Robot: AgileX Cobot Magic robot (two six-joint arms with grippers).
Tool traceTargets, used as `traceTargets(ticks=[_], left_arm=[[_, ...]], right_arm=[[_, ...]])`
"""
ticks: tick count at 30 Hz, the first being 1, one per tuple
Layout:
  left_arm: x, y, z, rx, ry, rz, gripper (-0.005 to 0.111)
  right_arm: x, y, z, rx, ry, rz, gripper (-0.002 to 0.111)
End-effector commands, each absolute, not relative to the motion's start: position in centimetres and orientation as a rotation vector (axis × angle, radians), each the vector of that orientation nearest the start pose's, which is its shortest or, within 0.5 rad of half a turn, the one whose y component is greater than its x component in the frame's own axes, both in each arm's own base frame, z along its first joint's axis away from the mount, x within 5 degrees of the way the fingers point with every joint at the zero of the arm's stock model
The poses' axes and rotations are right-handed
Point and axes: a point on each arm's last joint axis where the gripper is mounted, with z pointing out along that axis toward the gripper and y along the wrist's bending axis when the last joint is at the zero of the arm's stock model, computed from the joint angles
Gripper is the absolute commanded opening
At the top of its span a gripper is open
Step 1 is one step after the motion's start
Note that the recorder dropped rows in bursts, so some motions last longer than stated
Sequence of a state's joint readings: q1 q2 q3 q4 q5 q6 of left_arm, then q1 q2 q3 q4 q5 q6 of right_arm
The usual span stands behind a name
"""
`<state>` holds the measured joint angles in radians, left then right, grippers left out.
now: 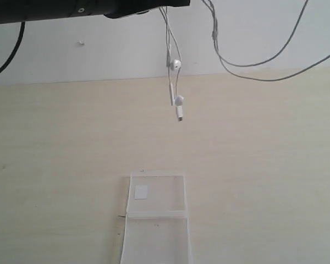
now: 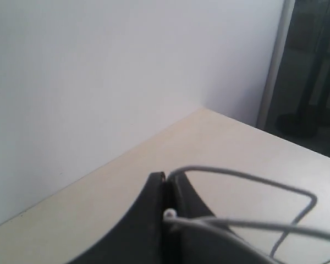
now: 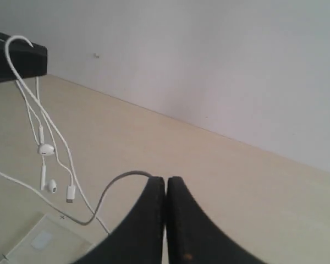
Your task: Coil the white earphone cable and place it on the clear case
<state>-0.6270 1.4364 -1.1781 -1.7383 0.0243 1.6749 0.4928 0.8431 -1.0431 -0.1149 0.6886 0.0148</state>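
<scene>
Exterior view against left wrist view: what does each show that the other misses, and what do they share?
Only the exterior view shows the clear case lying on the table, and the two earbuds and plug dangling in the air. Only the left wrist view shows the left claw shut on the white earphone cable, and a dark opening past the wall's edge. Both show loops of that cable, the pale table and the white wall.

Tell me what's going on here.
The left gripper and right gripper are each shut on the white earphone cable, holding it up in the air in loose loops. Its earbuds and plug dangle above the table. The clear case lies flat on the table below; the cable is not on it yet.
</scene>
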Motion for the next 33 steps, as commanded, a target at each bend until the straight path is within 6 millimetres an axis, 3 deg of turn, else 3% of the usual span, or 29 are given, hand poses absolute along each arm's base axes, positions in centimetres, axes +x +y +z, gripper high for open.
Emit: traceTargets(ticks=[1,5,13,20,26,33], left_arm=[[26.5,-19.9,36.0,0.523,1.727,-0.560,0.000],[26.2,-19.8,34.0,0.521,1.790,-0.568,0.000],[25.6,-20.3,33.5,0.562,1.795,-0.665,0.000],[25.3,-20.0,31.9,0.571,1.843,-0.650,0.000],[24.8,-20.0,32.4,0.592,1.819,-0.685,0.000],[25.3,-19.5,33.3,0.532,1.810,-0.611,0.000]], right_arm=[[15.4,7.5,41.1,-0.510,1.832,0.208,0.000],[15.5,7.7,41.4,-0.503,1.797,0.216,0.000],[16.5,7.9,41.2,-0.535,1.787,0.154,0.000],[16.8,6.8,43.5,-0.431,1.683,0.042,0.000],[16.9,6.6,44.0,-0.428,1.668,-0.003,0.000],[16.7,7.5,43.5,-0.397,1.730,0.179,0.000]])
